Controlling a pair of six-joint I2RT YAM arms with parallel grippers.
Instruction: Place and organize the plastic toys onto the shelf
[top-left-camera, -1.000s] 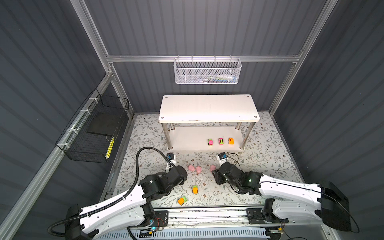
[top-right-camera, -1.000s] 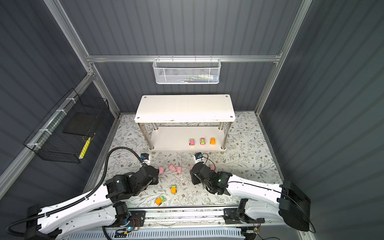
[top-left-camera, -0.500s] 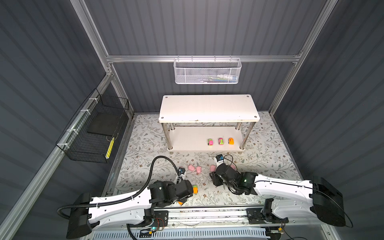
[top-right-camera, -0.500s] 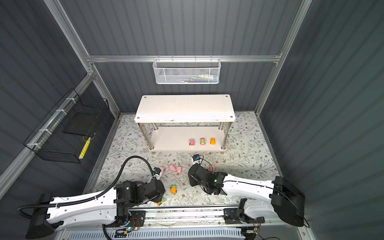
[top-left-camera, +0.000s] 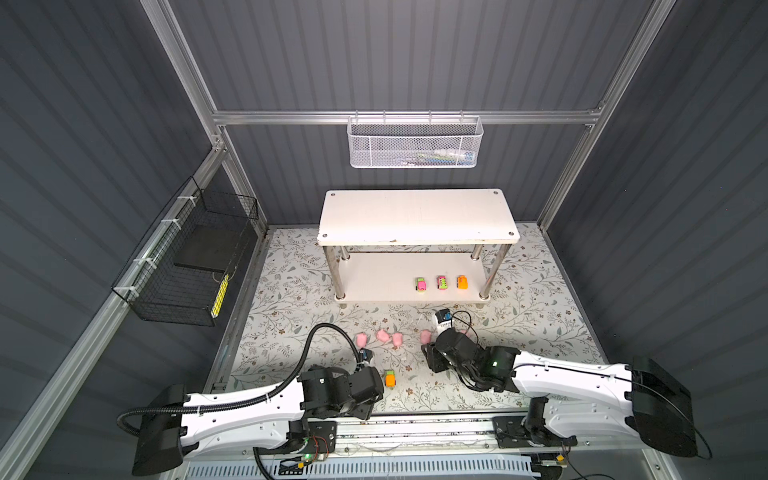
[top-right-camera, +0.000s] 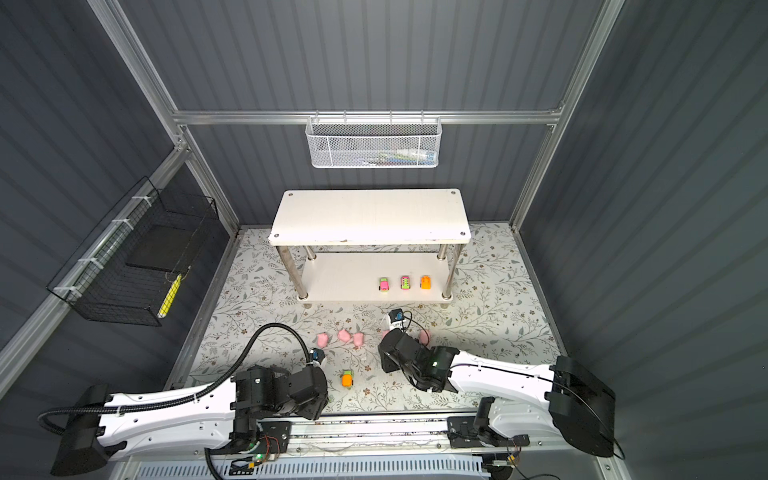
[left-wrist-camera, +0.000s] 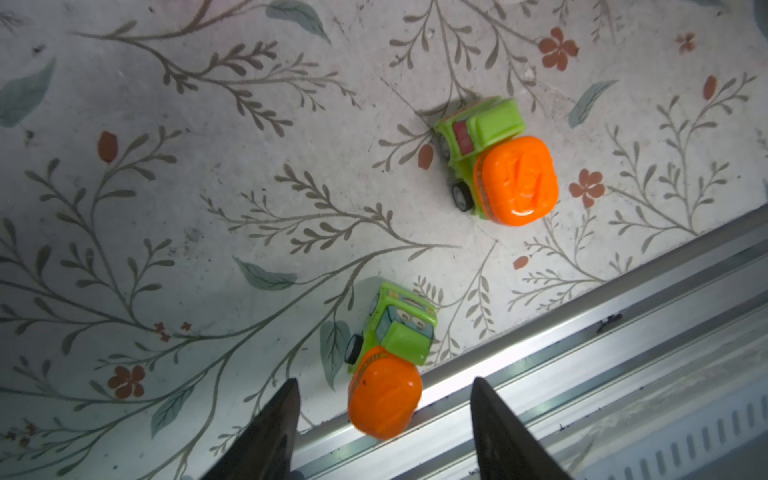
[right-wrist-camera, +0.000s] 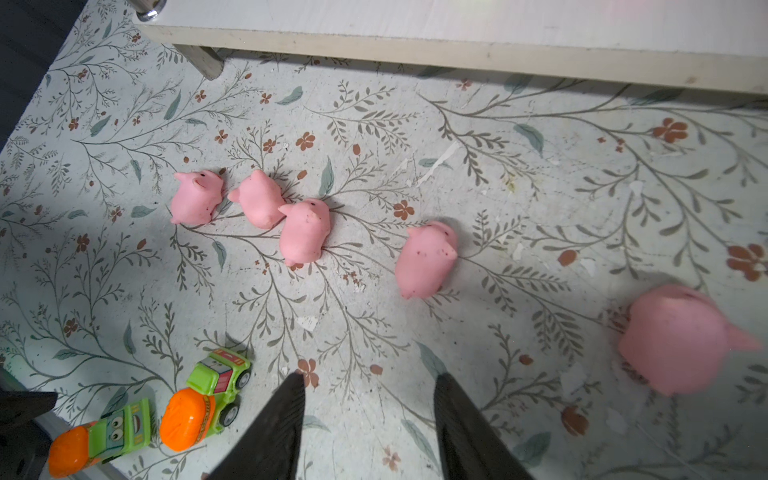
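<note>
The shelf (top-left-camera: 415, 216) (top-right-camera: 370, 216) stands at the back, with three small cars (top-left-camera: 441, 282) (top-right-camera: 405, 282) in a row on its lower board. Several pink pigs (right-wrist-camera: 305, 232) (top-left-camera: 382, 336) lie on the floral mat in front of it. Two orange-and-green cars sit near the front rail. My left gripper (left-wrist-camera: 385, 380) is open around the nearer car (left-wrist-camera: 388, 365), both fingers clear of it. The other car (left-wrist-camera: 498, 166) (top-left-camera: 390, 378) stands just beyond. My right gripper (right-wrist-camera: 370, 375) is open over bare mat, short of the pigs, with one pig (right-wrist-camera: 681, 336) off to its side.
A white mesh basket (top-left-camera: 414, 143) hangs on the back wall and a black wire basket (top-left-camera: 187, 266) on the left wall. A metal rail (left-wrist-camera: 602, 299) runs along the mat's front edge beside the nearer car. The shelf's metal legs (top-left-camera: 485, 282) stand at its corners.
My left arm has pulled back from the pigs to the front rail, over the nearer car, and its jaws have opened. The right arm has shifted only slightly.
</note>
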